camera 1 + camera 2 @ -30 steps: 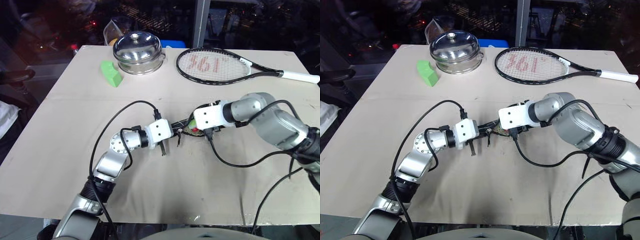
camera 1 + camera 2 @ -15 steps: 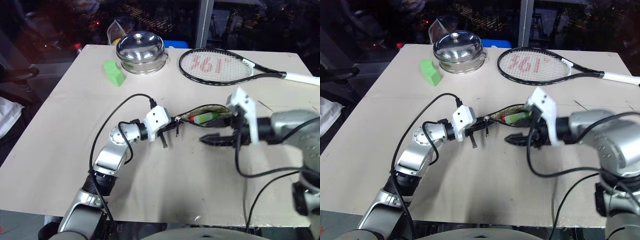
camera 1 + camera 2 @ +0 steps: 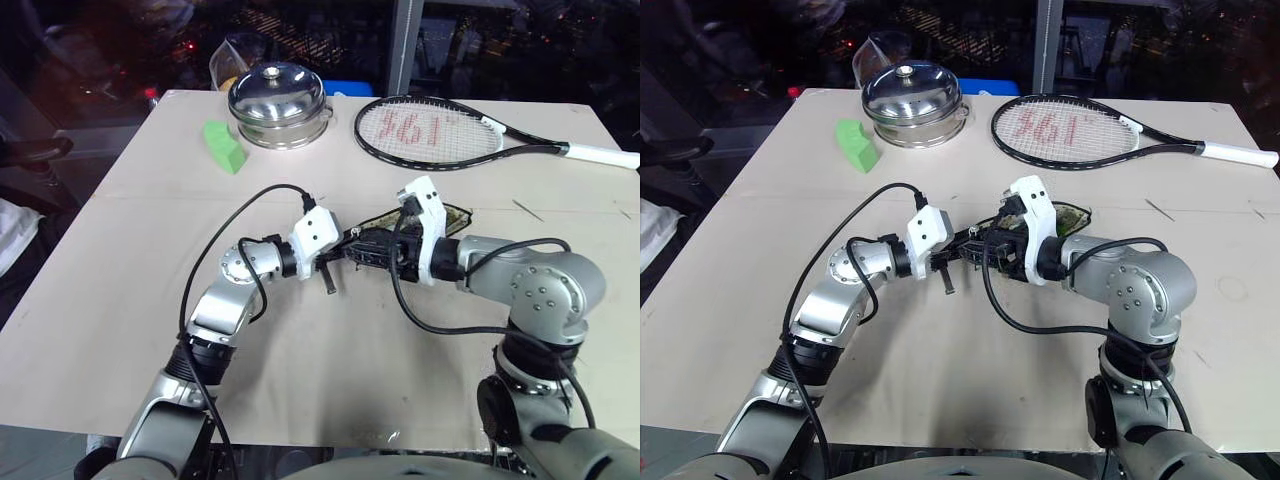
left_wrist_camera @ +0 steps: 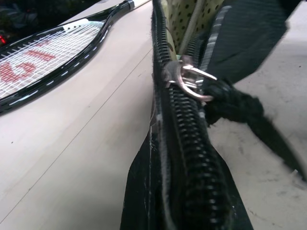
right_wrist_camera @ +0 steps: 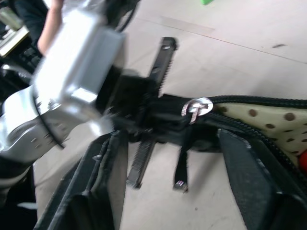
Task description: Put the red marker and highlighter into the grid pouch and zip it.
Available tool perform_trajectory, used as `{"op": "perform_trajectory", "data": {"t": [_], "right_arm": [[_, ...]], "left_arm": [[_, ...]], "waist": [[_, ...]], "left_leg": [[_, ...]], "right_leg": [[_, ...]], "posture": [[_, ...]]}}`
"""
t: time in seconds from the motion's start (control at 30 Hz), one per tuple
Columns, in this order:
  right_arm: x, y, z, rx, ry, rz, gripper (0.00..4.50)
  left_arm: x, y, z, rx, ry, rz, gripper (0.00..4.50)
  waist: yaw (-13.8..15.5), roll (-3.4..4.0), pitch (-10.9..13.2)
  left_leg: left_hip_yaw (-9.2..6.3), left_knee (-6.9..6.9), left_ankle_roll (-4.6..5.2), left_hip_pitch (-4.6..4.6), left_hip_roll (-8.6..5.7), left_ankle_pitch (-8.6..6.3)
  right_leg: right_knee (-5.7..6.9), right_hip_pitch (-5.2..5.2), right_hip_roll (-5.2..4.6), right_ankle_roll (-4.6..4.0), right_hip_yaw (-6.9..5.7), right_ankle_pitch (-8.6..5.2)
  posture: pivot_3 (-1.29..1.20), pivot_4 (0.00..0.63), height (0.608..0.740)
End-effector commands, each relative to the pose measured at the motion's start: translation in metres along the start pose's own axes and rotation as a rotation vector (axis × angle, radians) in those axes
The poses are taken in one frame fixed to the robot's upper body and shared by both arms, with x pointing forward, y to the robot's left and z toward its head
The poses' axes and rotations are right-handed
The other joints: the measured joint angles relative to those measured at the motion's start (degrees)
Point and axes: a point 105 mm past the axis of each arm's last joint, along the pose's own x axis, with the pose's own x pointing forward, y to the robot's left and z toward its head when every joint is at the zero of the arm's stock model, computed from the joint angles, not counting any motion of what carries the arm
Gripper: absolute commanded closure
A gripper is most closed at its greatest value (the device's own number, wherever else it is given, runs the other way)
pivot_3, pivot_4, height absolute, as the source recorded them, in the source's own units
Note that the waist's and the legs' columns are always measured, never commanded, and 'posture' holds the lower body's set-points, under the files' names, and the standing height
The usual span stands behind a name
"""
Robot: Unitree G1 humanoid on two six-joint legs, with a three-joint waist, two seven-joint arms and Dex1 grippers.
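My right tool (image 5: 172,158) has swung back in from the open desk (image 3: 120,290) and now sits at the left end of the pouch (image 3: 440,215), rolled over so its two fingers straddle the zipper pull (image 5: 196,108). My left tool (image 3: 330,262) has barely shifted; it stays clenched on the pouch's end tab, pinching the black fabric just behind the zipper teeth.

The right tool stands part open, one finger on each side of the silver ring, nothing caught between them yet. The pouch lies mid-desk between my two arms, its mouth gaping so the dotted lining (image 5: 268,120) shows. A speck of red sits inside at the edge of the right wrist view, probably the marker, and I cannot make out the highlighter from here. I judge both pens are in and zipping is the step in hand.

To do it well, I want the fingers closing squarely on the ring or the dark strap (image 5: 181,167) hanging from it, not on the teeth. The left tool must hold the end taut, and the pull should run straight along the zipper line toward the far end. If I drag off-axis the slider will likely jam or the whole pouch will slide
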Motion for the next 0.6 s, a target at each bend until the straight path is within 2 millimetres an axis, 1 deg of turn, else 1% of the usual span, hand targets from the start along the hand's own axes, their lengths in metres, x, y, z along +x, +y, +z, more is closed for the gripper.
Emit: {"op": "perform_trajectory", "data": {"t": [0.03,0.07,0.1,0.13,0.23,0.3,0.33,0.47,0.53,0.6], "right_arm": [[0.004,0.001,0.005,-0.014,-0.012,-0.02,3.37],[0.004,0.0,0.005,-0.013,-0.01,-0.031,3.71],[0.004,-0.001,0.005,-0.009,-0.011,-0.043,4.23],[0.004,-0.003,0.005,-0.005,-0.013,-0.051,4.42],[0.001,-0.005,0.006,-0.001,-0.023,-0.068,4.42],[-0.01,-0.014,0.008,-0.012,-0.038,-0.117,4.42],[-0.019,-0.022,0.009,-0.015,-0.05,-0.16,4.42],[-0.069,-0.062,0.012,-0.004,-0.111,-0.383,4.42],[-0.094,-0.076,0.01,-0.001,-0.114,-0.463,4.42],[-0.107,-0.082,0.007,-0.006,-0.104,-0.504,4.42]], "left_arm": [[0.001,-0.002,0.022,0.066,-0.051,-0.007,4.5],[0.001,-0.002,0.022,0.068,-0.05,-0.006,4.5],[0.001,-0.002,0.023,0.07,-0.05,-0.005,4.5],[0.001,-0.002,0.024,0.071,-0.049,-0.004,4.5],[-0.001,-0.001,0.024,0.071,-0.046,0.0,4.5],[-0.003,0.002,0.023,0.072,-0.036,0.01,4.5],[-0.005,0.004,0.021,0.073,-0.029,0.016,4.5],[-0.011,0.009,0.016,0.082,-0.008,0.037,4.5],[-0.012,0.011,0.014,0.089,-0.002,0.043,4.5],[-0.012,0.011,0.013,0.094,0.001,0.046,4.5]], "waist": [[-0.04,0.0,0.0],[-0.05,0.0,0.0],[-0.06,0.0,0.0],[-0.08,0.0,0.0],[-0.1,0.0,0.0],[-0.1,0.0,0.0],[-0.09,0.0,0.0],[0.31,0.0,0.0],[0.18,0.0,0.0],[0.14,0.01,0.01]], "left_leg": [[0.01,0.0,0.0,0.0,0.0,0.0],[0.01,0.0,0.0,0.0,0.0,0.0],[0.0,0.0,0.01,0.01,0.0,0.0],[0.0,-0.01,0.01,0.01,0.0,0.0],[-0.01,-0.02,0.01,0.01,0.0,0.0],[-0.01,-0.02,0.01,0.01,0.01,0.0],[0.0,-0.02,0.01,0.01,0.01,0.0],[-0.02,-0.02,0.02,-0.02,-0.05,-0.01],[0.0,-0.03,0.02,-0.02,-0.08,-0.01],[0.01,-0.07,0.02,0.0,-0.08,-0.01]], "right_leg": [[0.0,0.0,-0.01,0.0,0.01,0.0],[0.0,0.0,-0.02,0.0,0.01,0.0],[0.0,0.0,-0.01,0.0,0.0,0.0],[0.0,0.0,-0.01,0.0,0.0,0.0],[0.0,0.0,-0.01,0.0,0.0,0.0],[0.0,0.0,-0.01,0.0,0.0,0.0],[0.0,0.0,-0.01,0.0,0.0,0.0],[-0.04,0.0,-0.1,0.01,-0.04,0.0],[-0.06,0.01,-0.17,0.01,-0.03,0.0],[-0.06,0.01,-0.23,0.01,0.0,-0.01]], "posture": [[0.0,0.15,0.74],[0.0,0.15,0.74],[0.0,0.15,0.74],[0.0,0.15,0.74],[0.0,0.15,0.74],[0.0,0.15,0.74],[0.0,0.15,0.74],[0.0,0.15,0.74],[0.0,0.15,0.74],[0.0,0.15,0.74]]}}
